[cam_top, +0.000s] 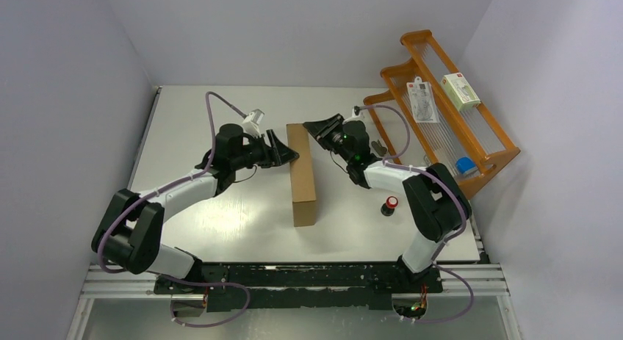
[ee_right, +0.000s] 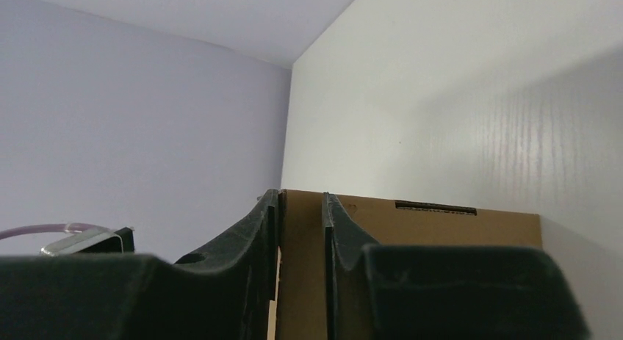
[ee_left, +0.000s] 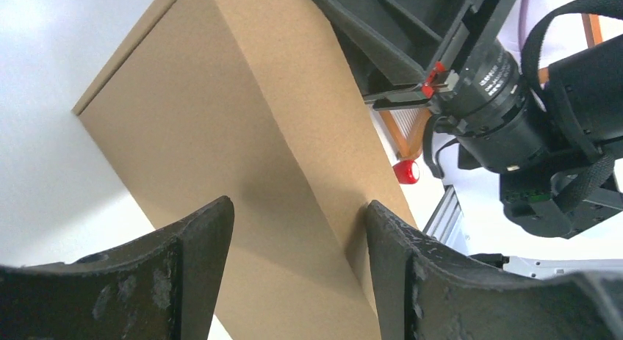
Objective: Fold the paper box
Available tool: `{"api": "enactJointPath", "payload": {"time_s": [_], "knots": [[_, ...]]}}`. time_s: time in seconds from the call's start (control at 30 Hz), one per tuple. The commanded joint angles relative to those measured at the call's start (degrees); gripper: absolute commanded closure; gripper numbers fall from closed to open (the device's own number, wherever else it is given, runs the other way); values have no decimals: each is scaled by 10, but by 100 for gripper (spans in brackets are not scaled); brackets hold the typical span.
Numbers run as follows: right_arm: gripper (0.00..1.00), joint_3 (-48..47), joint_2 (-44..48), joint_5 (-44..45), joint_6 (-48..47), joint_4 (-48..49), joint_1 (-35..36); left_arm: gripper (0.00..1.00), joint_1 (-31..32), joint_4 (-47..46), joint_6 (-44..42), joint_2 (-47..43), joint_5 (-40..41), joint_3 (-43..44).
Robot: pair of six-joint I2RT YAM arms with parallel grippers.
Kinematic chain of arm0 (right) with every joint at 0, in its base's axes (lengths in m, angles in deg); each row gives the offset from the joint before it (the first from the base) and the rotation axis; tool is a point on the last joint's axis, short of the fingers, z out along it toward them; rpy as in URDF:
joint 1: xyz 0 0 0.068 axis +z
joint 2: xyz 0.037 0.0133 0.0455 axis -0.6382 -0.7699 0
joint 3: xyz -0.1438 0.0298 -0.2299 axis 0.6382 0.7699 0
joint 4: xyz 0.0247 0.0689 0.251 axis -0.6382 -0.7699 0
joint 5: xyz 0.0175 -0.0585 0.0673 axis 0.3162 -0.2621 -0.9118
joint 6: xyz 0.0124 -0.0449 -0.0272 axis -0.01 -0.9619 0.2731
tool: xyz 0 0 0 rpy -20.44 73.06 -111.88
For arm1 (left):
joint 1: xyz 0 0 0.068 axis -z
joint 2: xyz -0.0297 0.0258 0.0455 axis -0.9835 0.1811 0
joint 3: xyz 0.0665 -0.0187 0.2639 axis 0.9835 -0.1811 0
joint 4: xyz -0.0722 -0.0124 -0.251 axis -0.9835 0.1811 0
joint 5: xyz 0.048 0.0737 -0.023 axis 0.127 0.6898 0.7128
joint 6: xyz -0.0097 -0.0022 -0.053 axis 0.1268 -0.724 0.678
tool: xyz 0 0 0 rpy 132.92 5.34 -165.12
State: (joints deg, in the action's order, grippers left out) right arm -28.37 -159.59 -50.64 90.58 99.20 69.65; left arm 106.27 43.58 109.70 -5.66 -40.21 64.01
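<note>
I see paper box point(cam_top: 303, 180) as narrow upright block on table point(cam_top: 220, 120), sitting between both pincers. Left gripper point(cam_top: 291, 157) jaws apart, box's broad side straight ahead of fingers point(ee_left: 191, 259), contact unclear. Right gripper point(ee_right: 301, 200) slightly open at box's top edge, cardboard beyond gap between fingers. Red-capped knob point(cam_top: 390, 205) behind right gripper, beside its arm

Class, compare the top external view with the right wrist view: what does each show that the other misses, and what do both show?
Only the top view: the left gripper open beside the paper box, a wooden rack and a red-capped item. Only the right wrist view: a slit in the cardboard, whose edge shows beyond the gap between the fingers. Both: the paper box and the right gripper.
</note>
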Motion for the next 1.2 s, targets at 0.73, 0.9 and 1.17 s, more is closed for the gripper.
{"api": "enactJointPath", "payload": {"time_s": [0.73, 0.9, 1.17], "knots": [[0, -126, 167, 42, -276, -454, 66, 10, -38, 323, -106, -198, 138, 69], [0, -186, 127, 102, -301, -537, 112, 9, -39, 404, -152, -228, 205, 102], [0, -270, 41, 197, -315, -631, 164, 8, -39, 501, -221, -284, 282, 142]]}}
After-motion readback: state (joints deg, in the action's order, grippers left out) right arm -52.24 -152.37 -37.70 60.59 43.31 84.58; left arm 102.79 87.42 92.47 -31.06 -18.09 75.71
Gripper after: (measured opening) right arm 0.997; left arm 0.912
